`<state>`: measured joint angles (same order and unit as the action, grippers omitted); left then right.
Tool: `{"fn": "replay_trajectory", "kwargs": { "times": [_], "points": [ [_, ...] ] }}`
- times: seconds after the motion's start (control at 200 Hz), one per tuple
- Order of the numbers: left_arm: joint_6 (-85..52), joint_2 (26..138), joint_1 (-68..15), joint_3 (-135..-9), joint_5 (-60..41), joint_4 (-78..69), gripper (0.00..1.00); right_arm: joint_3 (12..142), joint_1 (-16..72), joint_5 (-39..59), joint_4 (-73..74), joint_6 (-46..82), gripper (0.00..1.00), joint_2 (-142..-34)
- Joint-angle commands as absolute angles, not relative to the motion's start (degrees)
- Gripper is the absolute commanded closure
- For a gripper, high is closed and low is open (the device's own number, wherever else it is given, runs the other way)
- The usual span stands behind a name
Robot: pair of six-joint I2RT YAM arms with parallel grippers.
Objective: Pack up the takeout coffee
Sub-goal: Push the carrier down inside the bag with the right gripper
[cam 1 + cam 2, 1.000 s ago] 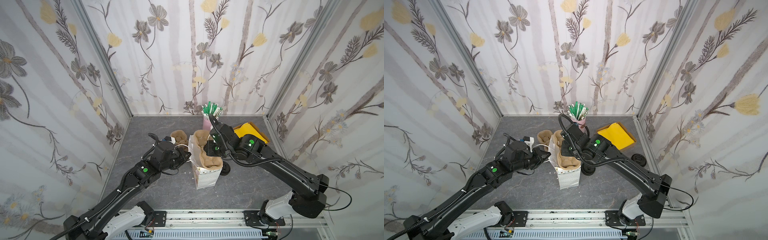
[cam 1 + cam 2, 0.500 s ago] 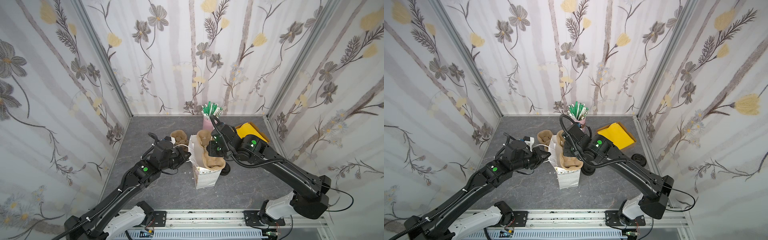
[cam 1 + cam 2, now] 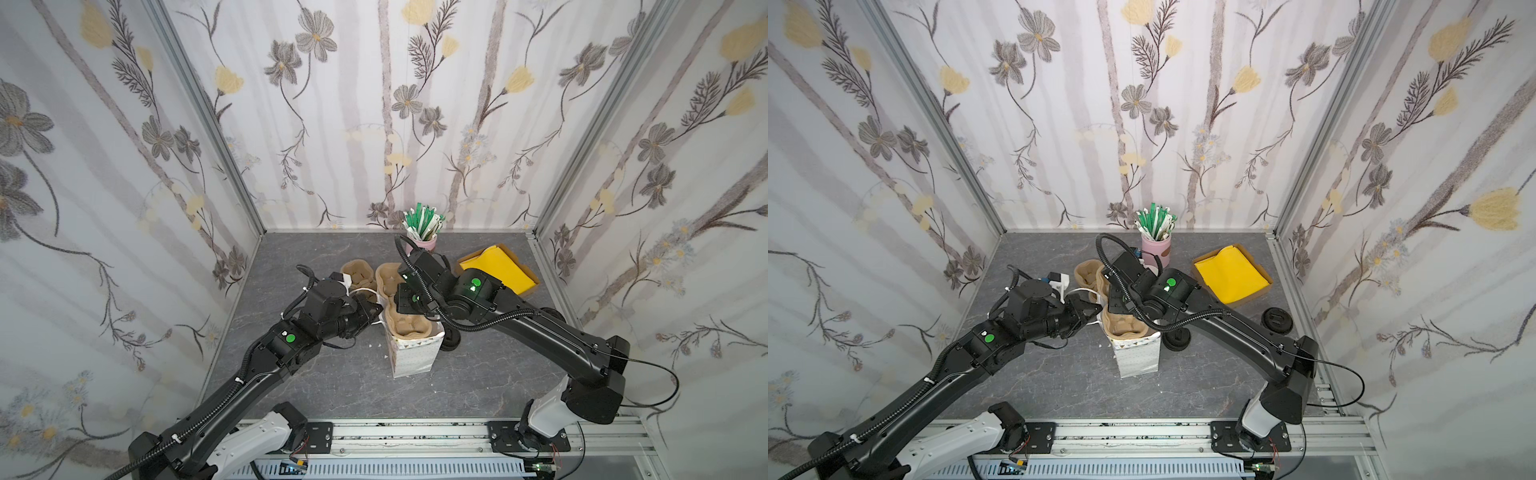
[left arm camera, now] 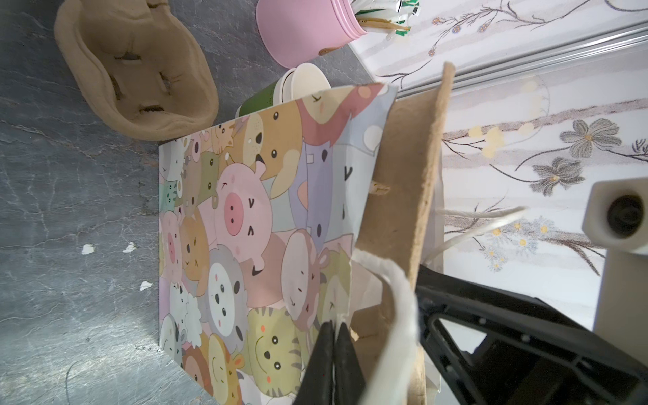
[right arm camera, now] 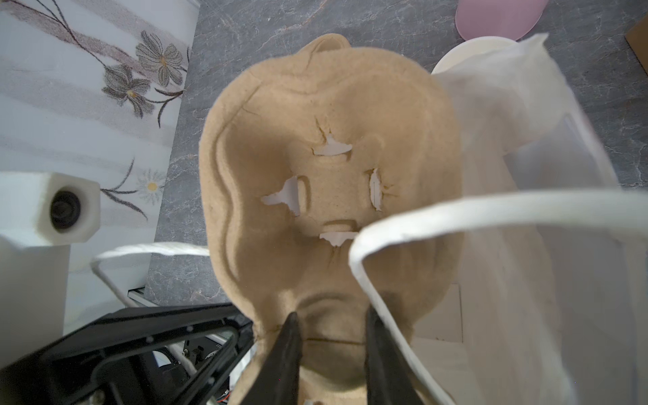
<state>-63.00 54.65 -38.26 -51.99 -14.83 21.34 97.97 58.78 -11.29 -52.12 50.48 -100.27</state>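
Note:
A paper bag (image 3: 411,357) printed with cartoon animals (image 4: 245,210) stands open mid-table. My left gripper (image 4: 333,326) is shut on its near rim beside a white cord handle (image 4: 396,301); in a top view it reaches in from the left (image 3: 376,311). My right gripper (image 5: 331,322) is shut on the middle ridge of a brown pulp cup carrier (image 5: 315,105), which lies roughly level across the bag's mouth (image 3: 409,326). The takeout coffee (image 3: 1177,338) shows only as a black round lid just right of the bag, partly under my right arm.
A second pulp carrier (image 3: 357,274) lies behind the bag. A pink cup of green and white sticks (image 3: 422,241) stands at the back wall, with stacked lidless paper cups (image 4: 301,87) near it. A cardboard tray of yellow napkins (image 3: 498,270) and loose black lids (image 3: 1277,320) sit at the right.
The right arm has shifted clearly left with the carrier still across the bag's mouth. The left arm has not moved.

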Motion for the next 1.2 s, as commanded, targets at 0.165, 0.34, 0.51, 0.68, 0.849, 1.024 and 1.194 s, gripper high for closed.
{"fn": "replay_trajectory", "kwargs": {
  "times": [0.165, 0.34, 0.51, 0.68, 0.849, 1.024, 1.194],
  "points": [
    [-65.4, 54.3, -38.1, -52.1, -12.4, 20.4, 1.0, 98.4, 60.0, -14.7, -56.2, 51.9, 0.79, -100.1],
    [-66.4, 54.4, -38.1, -52.0, -11.3, 20.4, 1.0, 100.2, 61.0, -16.3, -61.4, 51.2, 0.78, -101.0],
    [-65.7, 55.3, -38.2, -52.8, -11.6, 20.4, 1.0, 102.4, 61.9, -17.0, -63.5, 50.3, 0.78, -103.4],
    [-64.4, 56.0, -38.1, -53.9, -12.0, 20.4, 1.0, 106.0, 61.5, -17.0, -63.5, 49.4, 0.78, -107.2],
    [-63.9, 56.0, -38.1, -54.1, -12.4, 20.4, 1.0, 106.8, 60.2, -15.4, -61.9, 49.3, 0.79, -108.8],
    [-63.7, 55.6, -38.1, -53.6, -13.0, 20.5, 1.0, 106.5, 58.9, -16.2, -63.2, 49.4, 0.79, -108.2],
    [-64.1, 55.4, -38.0, -53.2, -13.4, 20.5, 1.0, 105.1, 57.6, -17.1, -63.0, 49.7, 0.79, -106.1]
  ]
}}
